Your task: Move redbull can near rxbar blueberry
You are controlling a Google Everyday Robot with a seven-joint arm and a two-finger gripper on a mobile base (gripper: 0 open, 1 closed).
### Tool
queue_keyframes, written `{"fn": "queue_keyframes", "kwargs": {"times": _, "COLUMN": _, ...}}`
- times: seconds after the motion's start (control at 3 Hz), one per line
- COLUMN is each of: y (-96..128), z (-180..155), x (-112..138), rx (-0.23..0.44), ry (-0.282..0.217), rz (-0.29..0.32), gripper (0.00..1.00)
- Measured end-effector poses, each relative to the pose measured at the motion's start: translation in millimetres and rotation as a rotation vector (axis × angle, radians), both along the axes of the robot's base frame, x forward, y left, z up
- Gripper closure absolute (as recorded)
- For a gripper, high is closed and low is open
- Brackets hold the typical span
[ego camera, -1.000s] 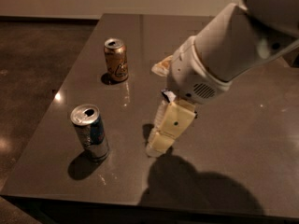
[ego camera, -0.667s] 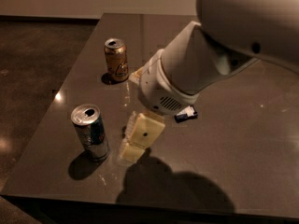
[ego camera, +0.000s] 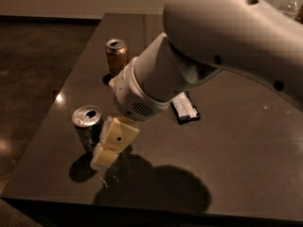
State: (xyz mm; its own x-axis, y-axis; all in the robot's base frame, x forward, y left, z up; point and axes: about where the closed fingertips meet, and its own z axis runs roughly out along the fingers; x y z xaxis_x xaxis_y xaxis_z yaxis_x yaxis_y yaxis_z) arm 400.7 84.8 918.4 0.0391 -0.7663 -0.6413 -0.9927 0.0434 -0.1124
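The redbull can (ego camera: 87,128), silver and blue with an open top, stands upright near the table's front left. The rxbar blueberry (ego camera: 185,107), a dark flat bar with a white label, lies to the right of the can near the table's middle, partly under the arm. My gripper (ego camera: 110,147), cream-coloured, hangs from the big white arm and sits right next to the can's right side, low over the table. I cannot tell whether it touches the can.
A gold-orange can (ego camera: 117,56) stands upright at the back left of the dark table (ego camera: 246,145). The table's left edge and front edge are close to the redbull can. The white arm (ego camera: 213,46) covers the upper right.
My gripper and arm have moved left and down toward the redbull can, and now sit right beside it. The rxbar has come into view behind the arm. The cans have not moved.
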Motion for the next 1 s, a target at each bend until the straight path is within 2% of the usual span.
{"fn": "queue_keyframes", "kwargs": {"times": 0.67, "y": 32.2, "z": -8.9, "x": 4.1, "rx": 0.026, "ry": 0.014, "rz": 0.026, "gripper": 0.00}}
{"fn": "queue_keyframes", "kwargs": {"times": 1.0, "y": 38.2, "z": -9.9, "x": 5.3, "rx": 0.030, "ry": 0.035, "rz": 0.042, "gripper": 0.16}}
